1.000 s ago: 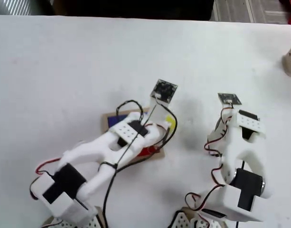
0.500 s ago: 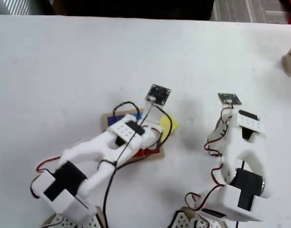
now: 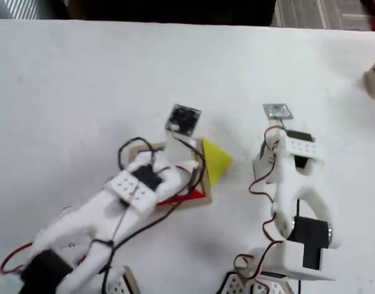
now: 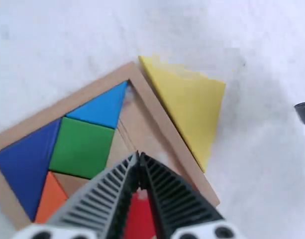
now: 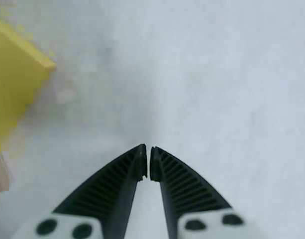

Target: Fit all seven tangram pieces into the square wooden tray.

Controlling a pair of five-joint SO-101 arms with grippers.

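The left gripper [image 4: 139, 158], closed and empty, hangs over the square wooden tray [image 4: 67, 105], at the centre of the high view. The right gripper [image 5: 147, 163] is closed on nothing, over the white table [image 5: 217, 74]. The flat yellow triangle piece [image 3: 215, 160] lies outside, touching the tray's right rim.

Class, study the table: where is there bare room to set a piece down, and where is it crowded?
Bare: the table beyond the tray, and its right side past the right arm. Crowded: the strip between the yellow triangle and that arm, and the tray under the left arm.
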